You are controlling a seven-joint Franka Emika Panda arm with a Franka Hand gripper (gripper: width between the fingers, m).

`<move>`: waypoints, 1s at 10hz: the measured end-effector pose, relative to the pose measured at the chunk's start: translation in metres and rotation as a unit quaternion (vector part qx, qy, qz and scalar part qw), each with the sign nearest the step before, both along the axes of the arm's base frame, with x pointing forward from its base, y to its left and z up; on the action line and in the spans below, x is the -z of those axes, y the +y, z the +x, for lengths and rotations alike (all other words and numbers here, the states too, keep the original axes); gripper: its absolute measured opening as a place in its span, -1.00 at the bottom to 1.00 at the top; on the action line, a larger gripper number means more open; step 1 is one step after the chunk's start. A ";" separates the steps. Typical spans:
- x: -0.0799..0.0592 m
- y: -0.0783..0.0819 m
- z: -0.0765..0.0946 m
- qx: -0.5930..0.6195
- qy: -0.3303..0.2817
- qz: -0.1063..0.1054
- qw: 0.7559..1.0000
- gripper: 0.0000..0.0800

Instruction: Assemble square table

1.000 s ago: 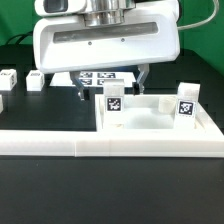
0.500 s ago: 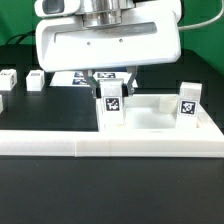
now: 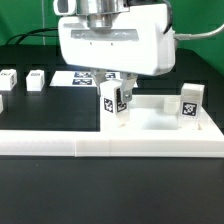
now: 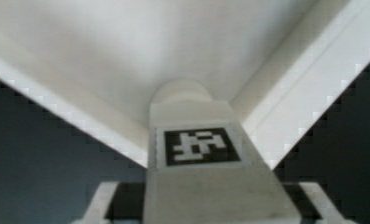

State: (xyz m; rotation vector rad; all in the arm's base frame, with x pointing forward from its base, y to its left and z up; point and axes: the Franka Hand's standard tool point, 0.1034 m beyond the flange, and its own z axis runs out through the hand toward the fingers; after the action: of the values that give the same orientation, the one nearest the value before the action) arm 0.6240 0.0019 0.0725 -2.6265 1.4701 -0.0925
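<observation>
Centrally, you are looking at the gripper closing from above on one white leg of the square table. Its dark fingers are pressing the leg's upper part on both sides. The leg is carrying a square black-and-white tag that is facing the exterior camera, and its pattern is too coarse to read as writing. The leg's long axis is running near vertical with a slight tilt. It is standing at the corner of the tabletop on the exterior view's left. You cannot tell whether its foot is touching the slab.

A second leg is standing upright at the corner on the exterior view's right, showing a similar tag. The tabletop is lying flat on the black worktop, just behind the long low white wall.

The arm is pointing straight down, and its white wrist housing is hanging over the tabletop's rear edge. In the wrist view, the tagged leg is stretching away from the lens between two dark pads.

Loose legs are lying well apart on the exterior view's left, near the marker board.
</observation>
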 end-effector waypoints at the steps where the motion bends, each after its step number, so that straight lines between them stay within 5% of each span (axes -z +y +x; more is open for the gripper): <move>1: 0.000 0.004 -0.002 0.084 0.012 0.011 0.996 -0.27; 4: 0.001 0.009 -0.002 0.258 0.025 0.044 0.965 -0.27; 7: 0.001 0.009 -0.002 0.267 0.026 0.051 0.962 -0.27; 9: 0.004 0.004 -0.004 0.157 -0.005 0.029 0.987 0.48; 10: 0.007 0.002 -0.006 0.069 -0.019 0.012 0.997 0.48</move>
State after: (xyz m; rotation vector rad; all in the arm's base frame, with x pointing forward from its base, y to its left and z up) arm 0.6179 0.0036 0.0660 -2.4880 1.6279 -0.1359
